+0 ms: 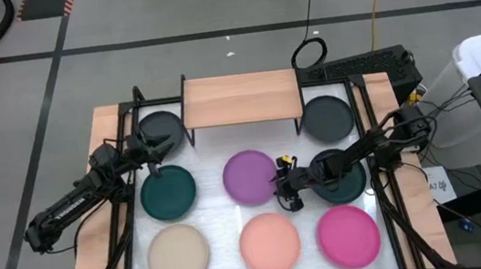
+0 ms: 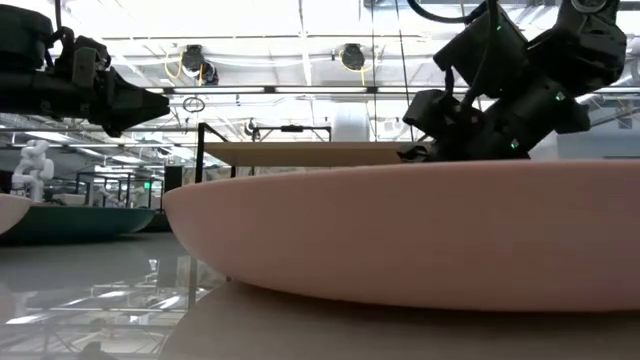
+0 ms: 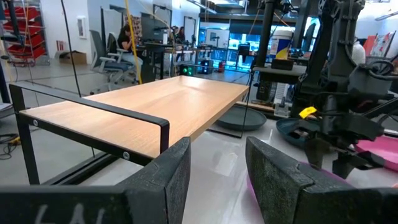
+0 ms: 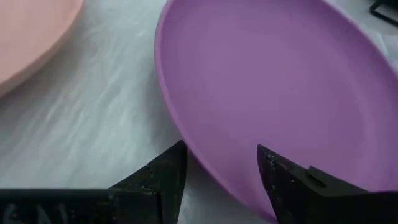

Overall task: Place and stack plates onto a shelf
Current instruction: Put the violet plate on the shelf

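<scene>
Several round plates lie flat on the white table below the light-wood shelf (image 1: 241,98). The purple plate (image 1: 250,176) is in the middle, with the salmon plate (image 1: 270,244) nearer the front. My right gripper (image 1: 285,193) slants down at the purple plate's near-right rim (image 4: 186,134). It is open. One finger stands over the table and the other over the plate's inside, and no touch shows. My left gripper (image 1: 161,149) hovers level and open by the shelf's left end, above a dark grey plate (image 1: 162,128), and holds nothing.
A teal plate (image 1: 167,191), a beige plate (image 1: 179,255) and a magenta plate (image 1: 349,235) lie around. Another teal plate (image 1: 346,186) lies under my right arm. A second dark grey plate (image 1: 327,116) sits at the shelf's right end. Black frame rails (image 1: 131,212) run along both table sides.
</scene>
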Robot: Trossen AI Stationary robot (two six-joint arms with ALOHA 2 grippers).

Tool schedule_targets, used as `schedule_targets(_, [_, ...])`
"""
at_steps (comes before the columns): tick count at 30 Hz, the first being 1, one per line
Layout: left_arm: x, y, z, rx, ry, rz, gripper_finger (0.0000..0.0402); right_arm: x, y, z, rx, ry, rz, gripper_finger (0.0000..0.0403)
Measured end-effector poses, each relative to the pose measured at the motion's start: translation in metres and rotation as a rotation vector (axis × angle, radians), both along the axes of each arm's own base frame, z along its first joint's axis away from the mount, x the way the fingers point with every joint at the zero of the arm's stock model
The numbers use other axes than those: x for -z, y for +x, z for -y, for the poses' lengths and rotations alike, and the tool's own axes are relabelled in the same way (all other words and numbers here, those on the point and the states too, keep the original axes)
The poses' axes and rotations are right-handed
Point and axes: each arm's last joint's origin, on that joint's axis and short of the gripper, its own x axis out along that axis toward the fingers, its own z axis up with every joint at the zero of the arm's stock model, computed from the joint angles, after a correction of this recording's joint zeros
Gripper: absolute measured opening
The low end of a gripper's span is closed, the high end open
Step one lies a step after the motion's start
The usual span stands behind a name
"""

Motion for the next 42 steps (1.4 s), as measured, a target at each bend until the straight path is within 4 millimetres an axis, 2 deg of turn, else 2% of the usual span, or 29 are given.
schedule_targets(4, [0.000,0.000,0.000,0.000,0.000,0.000,0.0159,-0.001,0.001,0.000,-0.023,-0.028,0.010,0.0142])
schedule_targets(8, [0.000,0.000,0.000,-0.001,0.000,0.000,0.0159,-0.007,0.002,0.001,-0.038,-0.058,0.039,0.0071])
schedule_targets(11, [0.000,0.000,0.000,0.000,0.000,0.000,0.0159,-0.023,0.006,-0.001,-0.068,-0.072,0.156,0.0014])
schedule_targets(16, [0.000,0.000,0.000,0.000,0.000,0.000,0.0159,-0.081,0.006,-0.009,-0.154,-0.110,0.524,0.0005])
schedule_targets(20, [0.000,0.000,0.000,-0.001,0.000,0.000,0.0159,-0.123,-0.006,-0.003,-0.116,-0.197,0.713,0.0003])
schedule_targets(23, [0.000,0.000,0.000,0.000,0.000,0.000,0.0159,-0.147,-0.015,0.013,-0.010,-0.292,0.804,0.0003])
schedule_targets(26, [0.000,0.000,0.000,0.000,0.000,0.000,0.0159,-0.162,-0.022,0.033,0.069,-0.333,0.858,0.0002])
schedule_targets(31, [0.000,0.000,0.000,0.000,0.000,0.000,0.0159,-0.184,-0.020,0.070,0.225,-0.339,0.905,0.0001])
schedule_targets(33, [0.000,0.000,0.000,0.000,0.000,0.000,0.0159,-0.186,-0.017,0.085,0.253,-0.327,0.867,0.0001])
schedule_targets(37, [0.000,0.000,0.000,0.000,0.000,0.000,0.0159,-0.179,-0.006,0.112,0.225,-0.162,0.708,0.0001])
schedule_targets(42, [0.000,0.000,0.000,0.000,0.000,0.000,0.0159,-0.162,0.009,0.129,0.249,-0.151,0.576,0.0001])
